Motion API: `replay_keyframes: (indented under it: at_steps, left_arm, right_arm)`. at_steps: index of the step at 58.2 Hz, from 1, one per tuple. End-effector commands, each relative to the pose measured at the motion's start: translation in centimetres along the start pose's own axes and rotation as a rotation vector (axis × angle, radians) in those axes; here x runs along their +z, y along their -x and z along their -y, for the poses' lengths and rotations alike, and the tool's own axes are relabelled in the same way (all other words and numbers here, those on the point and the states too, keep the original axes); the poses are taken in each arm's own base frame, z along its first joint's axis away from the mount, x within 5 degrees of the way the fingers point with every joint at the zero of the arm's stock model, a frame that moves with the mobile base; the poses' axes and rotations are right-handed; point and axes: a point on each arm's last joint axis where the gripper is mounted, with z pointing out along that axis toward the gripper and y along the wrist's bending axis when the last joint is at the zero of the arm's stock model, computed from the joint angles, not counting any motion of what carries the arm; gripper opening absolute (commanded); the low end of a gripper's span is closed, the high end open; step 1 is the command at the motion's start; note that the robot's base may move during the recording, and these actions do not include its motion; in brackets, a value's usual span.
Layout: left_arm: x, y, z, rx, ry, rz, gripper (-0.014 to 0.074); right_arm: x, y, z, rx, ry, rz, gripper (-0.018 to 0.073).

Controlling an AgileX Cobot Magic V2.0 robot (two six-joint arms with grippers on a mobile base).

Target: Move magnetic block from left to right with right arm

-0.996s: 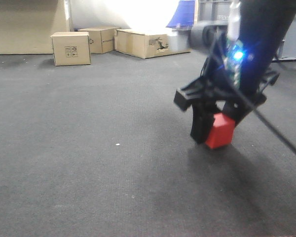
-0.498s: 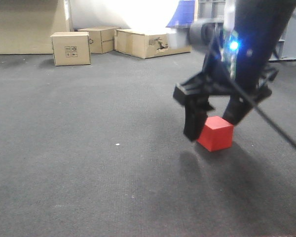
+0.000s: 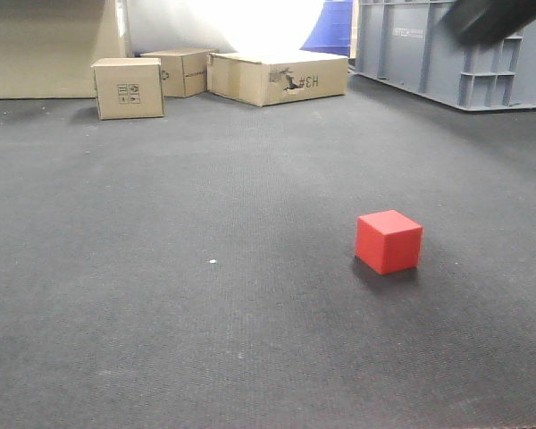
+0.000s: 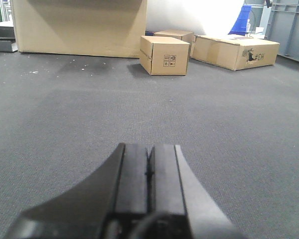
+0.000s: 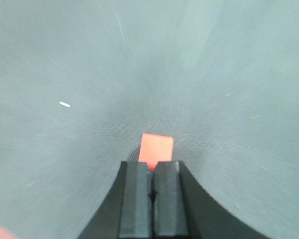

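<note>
While the red cube sits alone on the floor, these lines give the scene and its risks.

Magnetic block: the magnetic block (image 3: 389, 241) rests flat on the dark carpeted floor (image 3: 161, 295), right of centre in the front view, with nothing touching it. From the right wrist it shows as a pale red square (image 5: 157, 149) just past the fingertips, well below the camera.

Right gripper: the right gripper (image 5: 152, 172) has its two pads pressed together with nothing between them. In the front view only a dark blur at the top right corner (image 3: 491, 18) shows, likely this arm, well above the block.

Left gripper: the left gripper (image 4: 149, 164) is also pressed together and empty, low over bare carpet, facing the cardboard boxes (image 4: 164, 55) at the far wall.

Task stage: judging by its place on the right, the block looks delivered and released.

Risk, placement: if the spot is not far enough right, a second grasp would be needed, and jaws pressed together would knock the cube unless spread first.

Risk, magnetism: any metal passing near could tug the block off its spot.

Risk, blur: the right wrist picture is smeared, so judging the cube's exact position from it would be unreliable.
</note>
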Motion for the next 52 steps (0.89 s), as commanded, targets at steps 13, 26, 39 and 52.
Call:
replay_keyframes:
  at_steps: [13, 26, 39, 52]
  left_arm:
    - [-0.1, 0.5, -0.1, -0.01, 0.006, 0.084, -0.0126]
    - [-0.1, 0.5, -0.1, -0.01, 0.006, 0.084, -0.0126]
    - [-0.1, 0.5, -0.1, -0.01, 0.006, 0.084, -0.0126]
    - [-0.1, 0.5, -0.1, -0.01, 0.006, 0.084, -0.0126]
  right_arm:
    - [-6.4, -4.4, 0.1, -0.009, 0.011, 0.258, 0.0058]
    - [-7.5, -6.1, 0.1, -0.01, 0.012, 0.259, 0.0058]
    - [-7.4, -6.0, 0.1, -0.01, 0.012, 0.261, 0.0058]
    - [-7.6, -6.1, 0.5, -0.027, -0.029, 0.303, 0.0058]
